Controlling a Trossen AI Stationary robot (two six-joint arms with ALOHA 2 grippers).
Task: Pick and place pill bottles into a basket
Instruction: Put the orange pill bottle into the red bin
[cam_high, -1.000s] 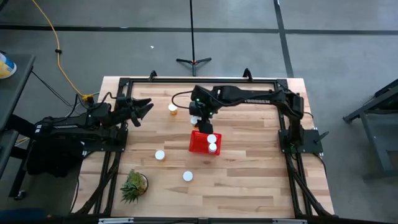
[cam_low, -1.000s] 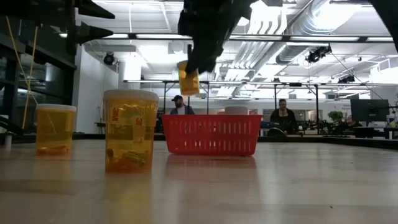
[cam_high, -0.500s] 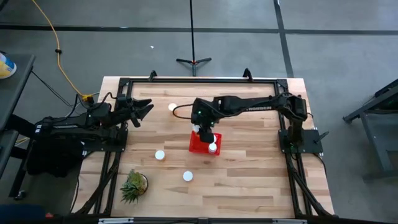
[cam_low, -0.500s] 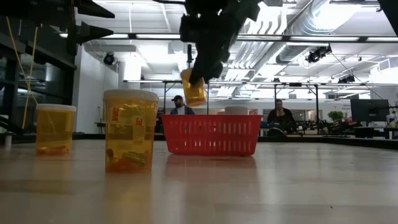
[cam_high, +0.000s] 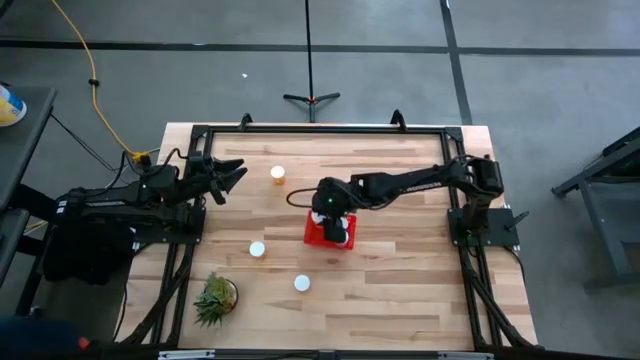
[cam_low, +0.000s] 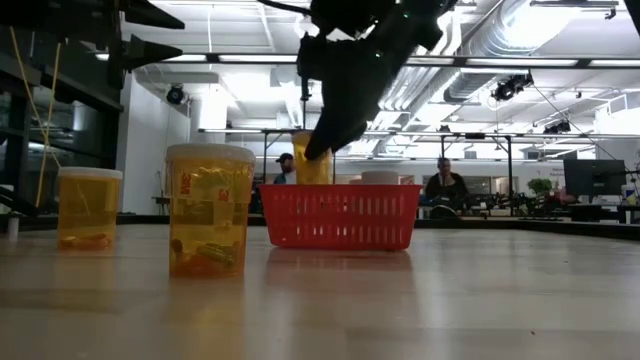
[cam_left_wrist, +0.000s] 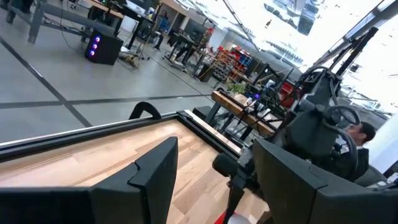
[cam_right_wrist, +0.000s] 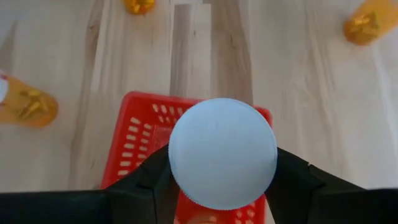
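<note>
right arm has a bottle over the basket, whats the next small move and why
Probably open the fingers and let it drop. The right gripper is shut on the pill bottle, whose lower part already sits below the rim of the red basket in the low view. The left gripper waits open at the table's left edge.

The basket (cam_high: 322, 232) sits mid-table. One pill bottle (cam_high: 277, 175) stands behind-left of it, two (cam_high: 257, 249) (cam_high: 302, 284) stand front-left, and the plant (cam_high: 214, 298) occupies the front-left corner.
</note>
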